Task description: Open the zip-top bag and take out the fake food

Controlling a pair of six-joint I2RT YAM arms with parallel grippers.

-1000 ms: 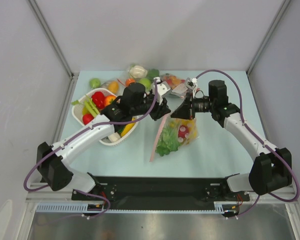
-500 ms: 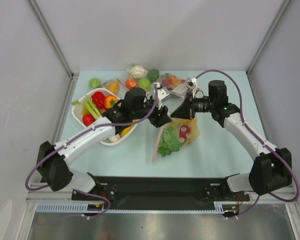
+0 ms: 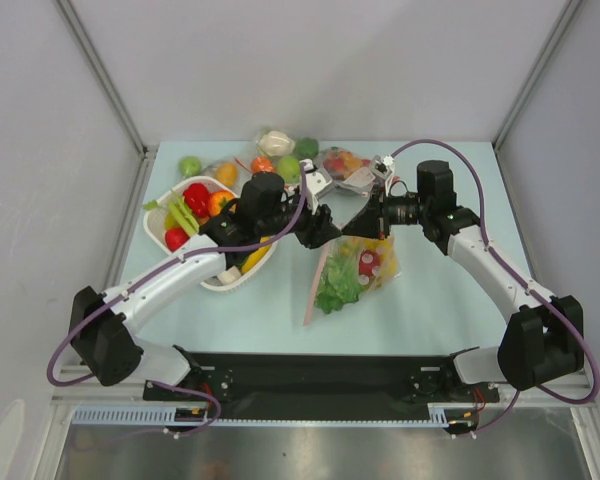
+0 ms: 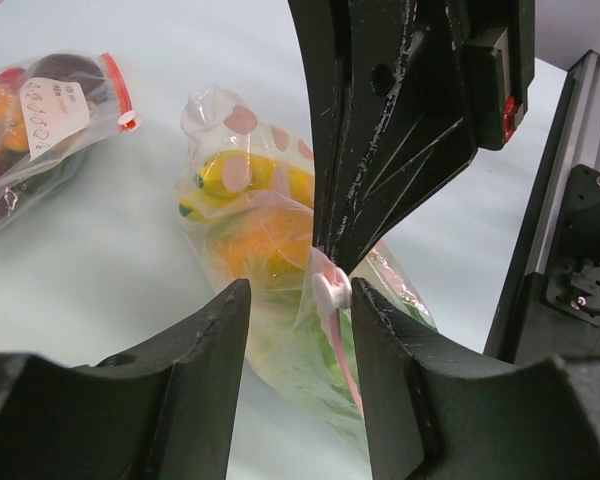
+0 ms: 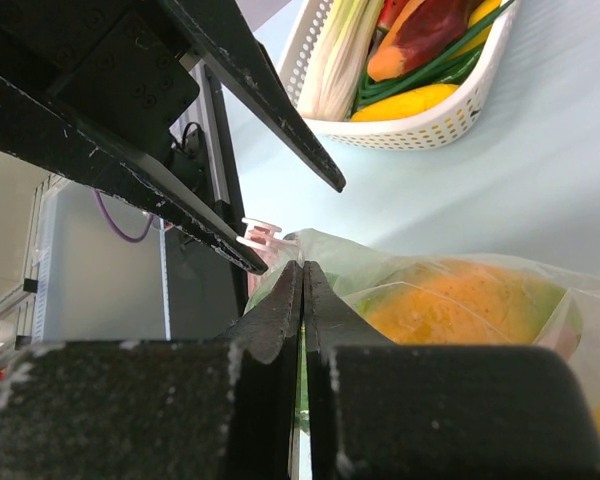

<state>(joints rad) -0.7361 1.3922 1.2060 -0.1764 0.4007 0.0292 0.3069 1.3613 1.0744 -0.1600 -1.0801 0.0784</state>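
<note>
The zip-top bag [image 3: 365, 268] lay in the middle of the pale blue worktop [image 3: 440, 300], with its top corner lifted up. The right pincer [image 5: 302, 275] was squeezed tight on that top edge and held it off the worktop. The left pincer [image 4: 298, 300] sat right next to it with its two fingers apart. The little white zip slider [image 4: 331, 288] was in the gap between them, close against one finger. So the left pincer was the nearer one to the slider.

The pinkish zip strip [image 3: 315, 285] ran from the two pincers down toward the near edge. I think the next move was to pinch the slider and pull it along that line.

The fake food was all inside the bag: a green lettuce [image 3: 335, 290], a yellow banana bunch [image 4: 235, 180] and an orange-yellow fruit [image 4: 265, 245].

The white basket [image 3: 212, 283] sat close on the left arm's side, so a wide swing could bump it. A bag with a white label [image 4: 50, 120] lay farther back.
</note>
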